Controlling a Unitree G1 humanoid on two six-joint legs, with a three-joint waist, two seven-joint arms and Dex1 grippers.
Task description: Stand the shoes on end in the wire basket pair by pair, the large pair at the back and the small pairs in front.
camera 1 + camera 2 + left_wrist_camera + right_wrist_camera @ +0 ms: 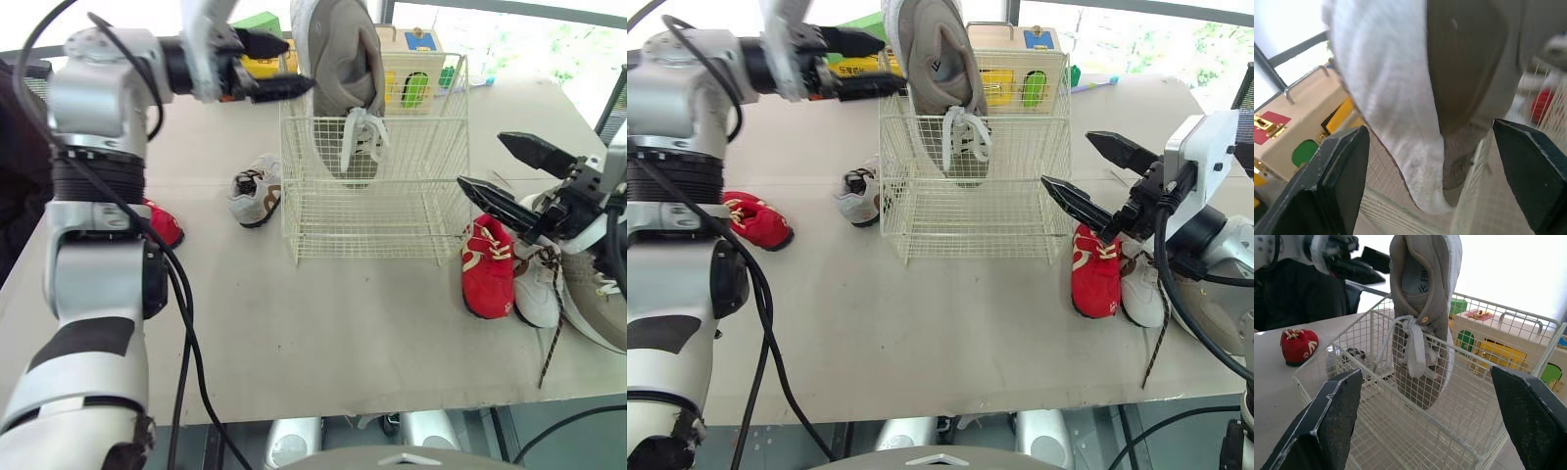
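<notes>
Right wrist view: grey shoe (1422,328) stands toe-down in wire basket (1400,440).

A wooden toy box (1011,41) — yellow and green panels — stands on the table (921,323).

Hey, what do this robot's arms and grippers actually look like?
The left arm and right arm are silver-grey and white shells with black joints, and black cables loop along them. The left gripper and right gripper each have two black, tapering, pointed fingers.
</notes>
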